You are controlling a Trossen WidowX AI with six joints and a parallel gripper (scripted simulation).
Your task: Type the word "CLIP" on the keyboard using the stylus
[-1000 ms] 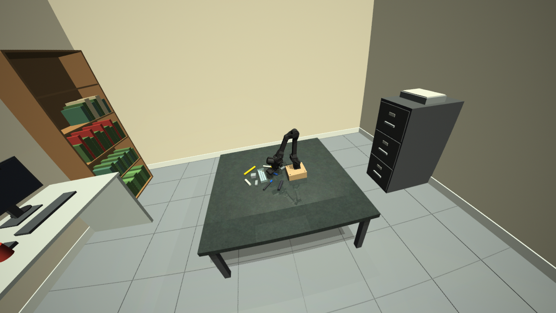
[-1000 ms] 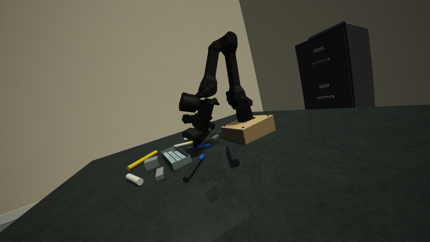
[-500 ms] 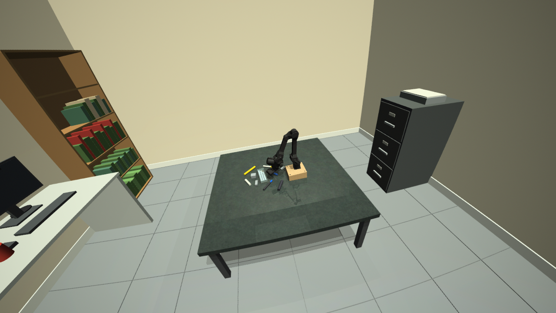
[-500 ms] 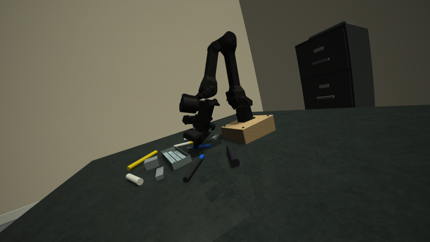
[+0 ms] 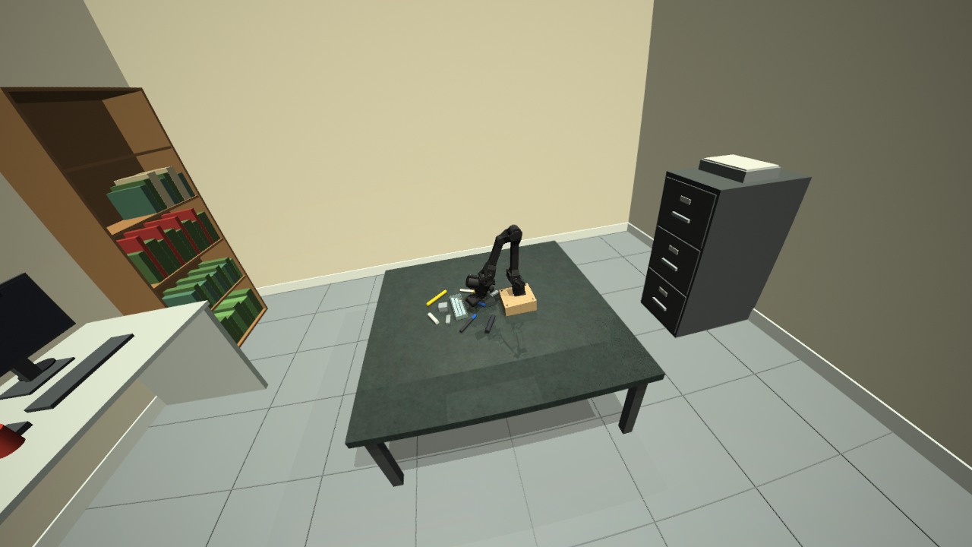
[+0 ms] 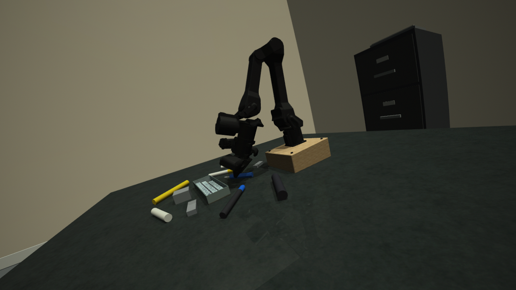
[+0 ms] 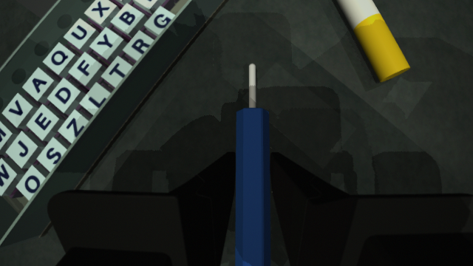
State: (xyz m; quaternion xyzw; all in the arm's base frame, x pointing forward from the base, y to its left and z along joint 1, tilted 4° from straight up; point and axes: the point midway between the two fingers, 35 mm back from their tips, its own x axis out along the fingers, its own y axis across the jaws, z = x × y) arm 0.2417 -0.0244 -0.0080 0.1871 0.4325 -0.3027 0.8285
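Wrist view: gripper (image 5: 481, 304) (image 6: 236, 174) (image 7: 252, 159) closed on blue stylus (image 5: 482, 304) (image 6: 246, 175) (image 7: 253, 166), one finger each side; pale tip free, pointing away from gripper. Keyboard (image 5: 458, 306) (image 6: 219, 199) (image 7: 129, 107) lies near stylus, apart.

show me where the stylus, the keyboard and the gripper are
Stylus (image 6: 245, 175) (image 7: 253, 155): exterior and wrist, blue barrel.
Keyboard (image 5: 459, 306) (image 6: 220, 198) (image 7: 86, 68): all views, keys or case wall.
Gripper (image 7: 252, 159): wrist, between fingertips.

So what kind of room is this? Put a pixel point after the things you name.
Probably an office or study: there's a filing cabinet (image 5: 764, 251) (image 6: 434, 79), a bookcase (image 5: 155, 102) full of books on its lower shelves, and a computer screen (image 5: 30, 316) on a white desk (image 5: 136, 333).
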